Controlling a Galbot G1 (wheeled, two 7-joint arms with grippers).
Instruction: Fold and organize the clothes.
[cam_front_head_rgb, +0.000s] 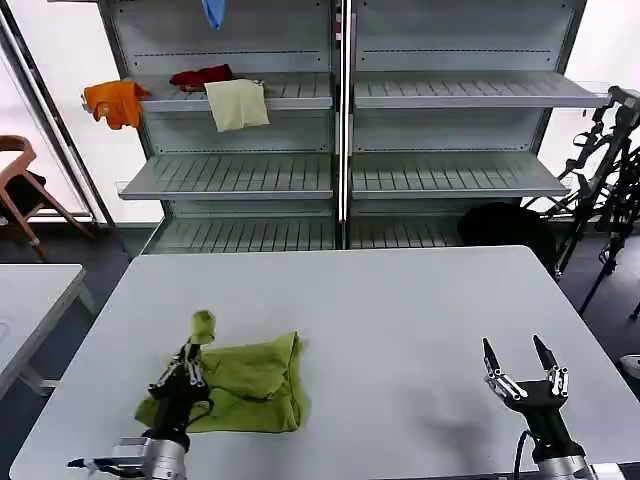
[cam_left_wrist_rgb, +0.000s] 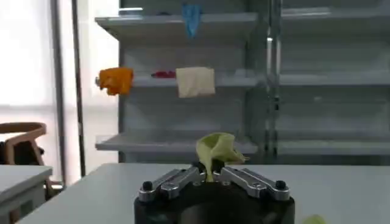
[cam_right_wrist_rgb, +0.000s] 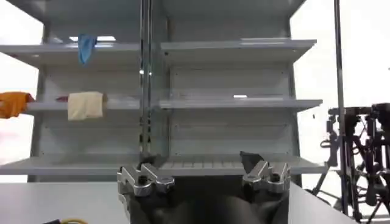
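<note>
The T-shirt (cam_front_head_rgb: 245, 390) lies crumpled on my left half of the surface (cam_front_head_rgb: 400, 320), near the front edge, bunched into a rough folded heap. One corner of it is lifted off the heap and stands up as a small green tuft. My left hand (cam_front_head_rgb: 190, 358) is pinching that corner, fingers pressed together on the fabric; from the left wrist the green fabric (cam_left_wrist_rgb: 218, 152) pokes up out of the closed fingertips (cam_left_wrist_rgb: 189, 176).

My right hand (cam_front_head_rgb: 519, 362) hovers over the right front of the surface, well apart from the shirt, fingers spread wide and holding nothing. From the right wrist its two fingers (cam_right_wrist_rgb: 146, 181) stand far apart with the shelves showing between them.

Behind the surface stands a grey shelf unit (cam_front_head_rgb: 340, 170). On its upper left shelf hang an orange garment (cam_front_head_rgb: 115, 100), a red cloth (cam_front_head_rgb: 200, 75) and a cream cloth (cam_front_head_rgb: 237, 103); a blue item (cam_front_head_rgb: 213, 12) hangs above them. A wooden chair (cam_front_head_rgb: 20, 185) stands at far left, and tripods (cam_front_head_rgb: 605, 160) at far right.
</note>
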